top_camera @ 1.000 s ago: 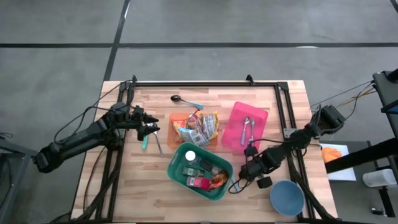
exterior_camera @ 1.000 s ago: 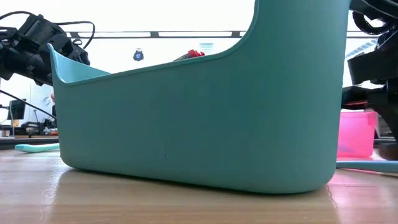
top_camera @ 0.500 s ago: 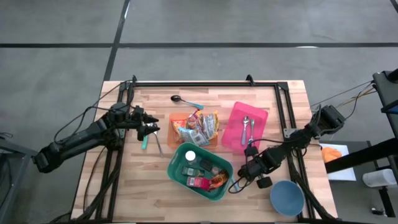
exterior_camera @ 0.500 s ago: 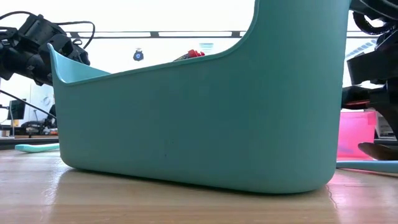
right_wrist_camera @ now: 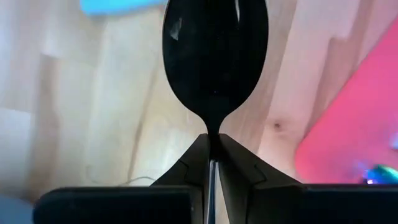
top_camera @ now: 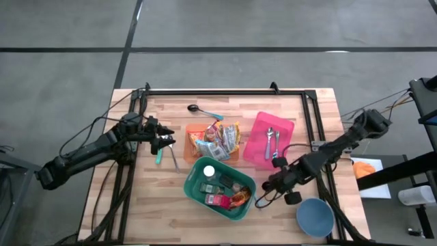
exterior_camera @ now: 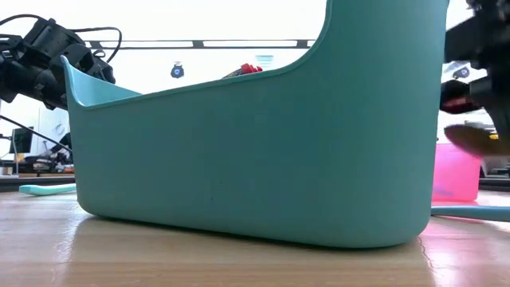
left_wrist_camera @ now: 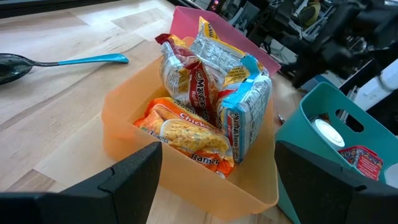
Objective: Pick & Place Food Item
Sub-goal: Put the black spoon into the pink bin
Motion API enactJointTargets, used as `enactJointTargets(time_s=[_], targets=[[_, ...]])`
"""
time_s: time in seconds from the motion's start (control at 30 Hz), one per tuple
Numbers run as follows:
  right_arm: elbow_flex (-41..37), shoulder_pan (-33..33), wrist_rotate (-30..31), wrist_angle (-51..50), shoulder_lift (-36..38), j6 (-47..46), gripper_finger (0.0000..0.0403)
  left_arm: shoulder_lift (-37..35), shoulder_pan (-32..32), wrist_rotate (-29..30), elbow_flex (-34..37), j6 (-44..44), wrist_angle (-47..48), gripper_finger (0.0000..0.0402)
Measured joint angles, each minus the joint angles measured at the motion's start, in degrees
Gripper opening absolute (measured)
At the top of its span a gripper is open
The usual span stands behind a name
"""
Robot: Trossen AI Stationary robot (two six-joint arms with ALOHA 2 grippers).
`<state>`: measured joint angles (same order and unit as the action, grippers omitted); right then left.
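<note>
Your surface point(top_camera: 177, 102) is pale butcher-block wood, planks running lengthwise, with a black metal frame point(top_camera: 225, 91) bolted along its far edge and down both sides. Around it you have a grey concrete floor point(top_camera: 61, 68); a dark seam point(top_camera: 218, 49) crosses it at 12 o'clock and another point(top_camera: 130, 34) angles away toward 11 o'clock. At 3 o'clock, off the surface, a sheet of paper with an orange patch point(top_camera: 364, 169) lies on a dark stand. From table height the room behind reads bright white, backlit, with a dark horizontal rail point(exterior_camera: 199, 44) across it and cluttered equipment low at 9 o'clock point(exterior_camera: 24, 155).
</note>
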<state>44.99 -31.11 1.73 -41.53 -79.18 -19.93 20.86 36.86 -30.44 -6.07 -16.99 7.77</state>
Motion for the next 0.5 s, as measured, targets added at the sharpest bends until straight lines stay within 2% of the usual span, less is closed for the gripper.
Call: enactJointTargets(time_s=[0.23, 0.37, 0.5], targets=[[0.6, 0.5, 1.2, 0.1, 11.6, -2.6, 0.0021, 0.0, 0.0, 0.0, 0.0, 0.0, 0.0, 0.0315], [0.6, 0.7, 8.5, 0.1, 18.9, -7.1, 0.0021, 0.0, 0.0, 0.0, 0.0, 0.0, 0.0, 0.0315], [0.6, 0.8, 19.4, 0.1, 25.2, -14.9, 0.0021, 0.0, 0.0, 0.0, 0.0, 0.0, 0.0, 0.0315]])
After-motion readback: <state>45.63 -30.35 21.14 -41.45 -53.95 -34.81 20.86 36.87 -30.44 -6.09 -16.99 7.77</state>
